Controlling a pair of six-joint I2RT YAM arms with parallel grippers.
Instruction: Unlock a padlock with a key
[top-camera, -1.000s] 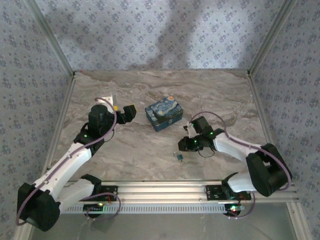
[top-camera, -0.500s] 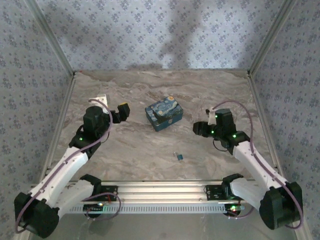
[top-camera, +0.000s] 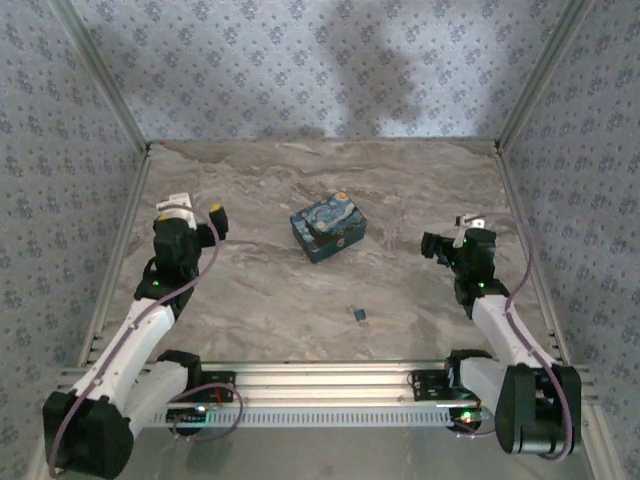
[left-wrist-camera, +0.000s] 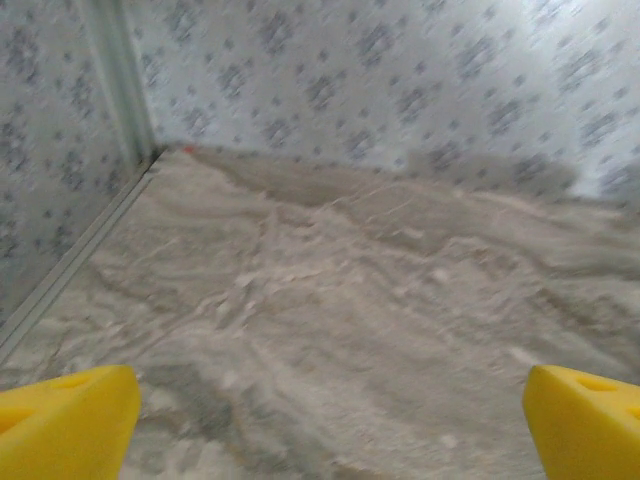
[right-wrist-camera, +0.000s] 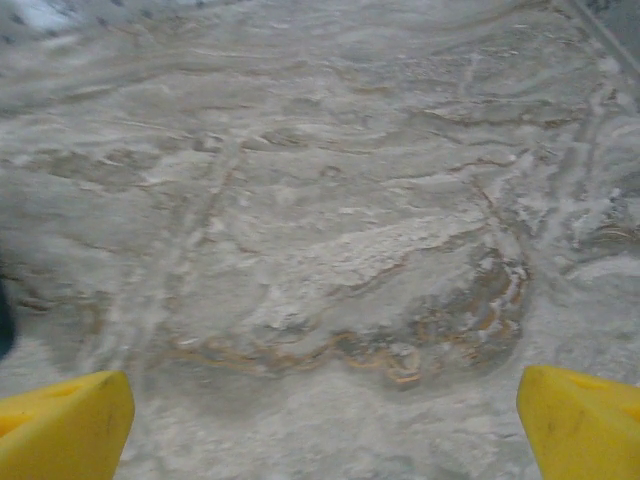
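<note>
Padlock (top-camera: 357, 314) lies on table (top-camera: 250, 290), near front, between arms, apart from tin (top-camera: 328, 230). Left gripper (left-wrist-camera: 325, 415): jaws spread wide, nothing held. Right gripper (right-wrist-camera: 320, 418): same, well right of padlock. Key too small to tell, so locate it before you reach in.

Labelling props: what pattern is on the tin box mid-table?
Blue-and-yellow starry-night print on the tin box; clearest in the top external view.

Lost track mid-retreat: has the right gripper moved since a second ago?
Yes. The right gripper moved right and farther back, away from the padlock, which stayed put.
</note>
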